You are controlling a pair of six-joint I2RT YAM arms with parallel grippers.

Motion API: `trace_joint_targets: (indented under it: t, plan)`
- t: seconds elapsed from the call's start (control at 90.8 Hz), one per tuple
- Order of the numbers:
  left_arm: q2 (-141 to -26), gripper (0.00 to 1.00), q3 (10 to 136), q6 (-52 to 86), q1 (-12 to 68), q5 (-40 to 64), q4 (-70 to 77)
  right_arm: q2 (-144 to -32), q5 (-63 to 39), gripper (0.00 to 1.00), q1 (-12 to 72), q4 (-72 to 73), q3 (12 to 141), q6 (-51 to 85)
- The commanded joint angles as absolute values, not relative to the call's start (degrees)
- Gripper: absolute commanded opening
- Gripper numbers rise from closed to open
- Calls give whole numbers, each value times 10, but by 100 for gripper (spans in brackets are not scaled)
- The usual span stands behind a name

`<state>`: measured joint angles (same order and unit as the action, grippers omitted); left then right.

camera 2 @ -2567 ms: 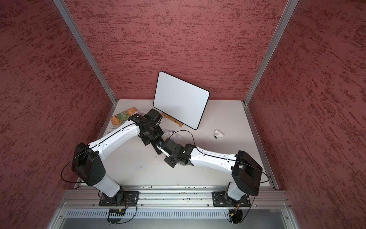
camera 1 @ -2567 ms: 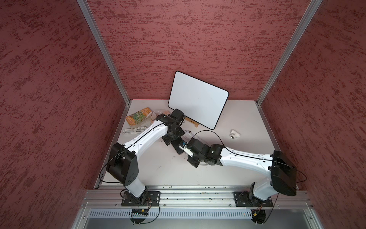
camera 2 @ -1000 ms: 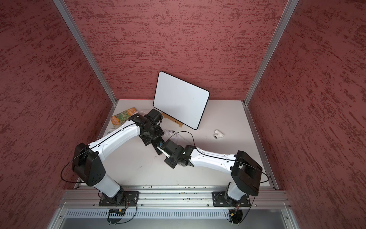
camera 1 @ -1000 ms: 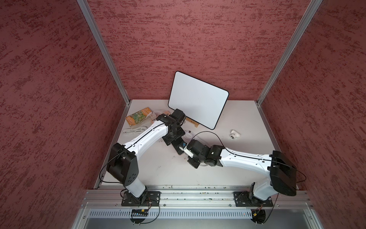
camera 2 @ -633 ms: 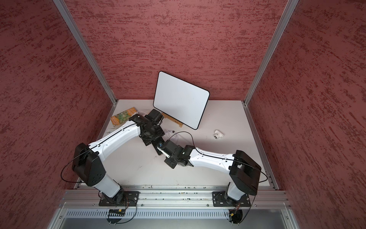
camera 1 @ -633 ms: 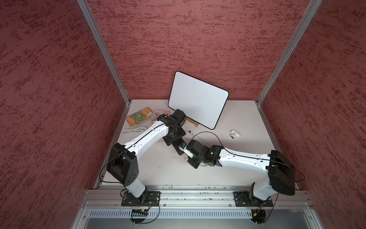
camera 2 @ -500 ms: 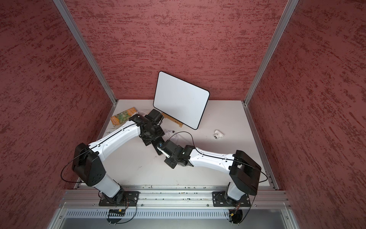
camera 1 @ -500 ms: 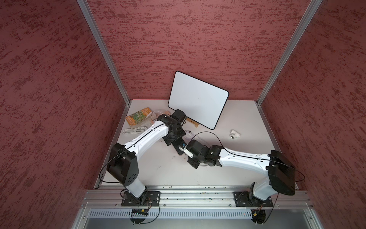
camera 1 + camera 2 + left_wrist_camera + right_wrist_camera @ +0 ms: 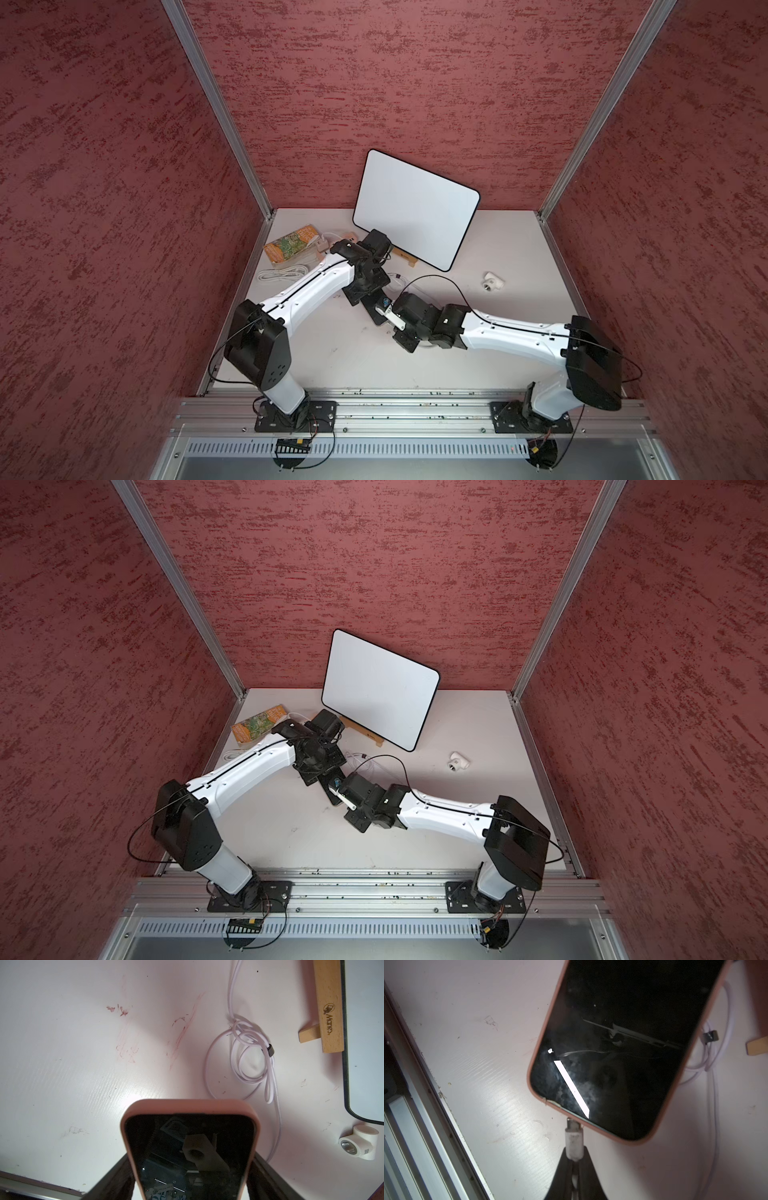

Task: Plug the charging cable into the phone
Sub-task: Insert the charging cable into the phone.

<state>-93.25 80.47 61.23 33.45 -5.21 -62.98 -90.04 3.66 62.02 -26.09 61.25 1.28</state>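
- Holds the phone (image 9: 190,1147) between the wide-set jaws of the left pincer (image 9: 190,1176), clamped on its two long edges, screen up.
- Pinches the white plug (image 9: 573,1140) of the charging cable (image 9: 272,1068) in the closed right pincer (image 9: 574,1159), pointing it at the phone straight ahead of that pincer, silver tip meeting the near short edge.
- Leaves the coiled slack lying on the bench (image 9: 62,1064), beyond the left pincer and past the phone's far end.
- Looks done: both grasps, and bringing plug to phone.
- Looks left: seating the plug, since much of the silver tip shows outside the case and seems a little off-centre on that edge; then letting go.
- Differs little from the earlier top views: left arm and phone edged slightly toward the right pincer, right arm in nearly the same place, both grips unchanged.
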Motion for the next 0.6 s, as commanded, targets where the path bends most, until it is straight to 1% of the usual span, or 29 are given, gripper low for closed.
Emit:
trace_joint_targets:
  t: [0.0,0.298,0.584]
  plan:
    - [-923,0,810,619,340,-60,-622,-880,35,0,627,-235,614,20]
    - [-922,0,811,620,346,-63,-624,-893,48,0,626,-232,619,17]
    - [-928,0,811,622,353,-61,-620,-911,99,0,627,-245,638,14]
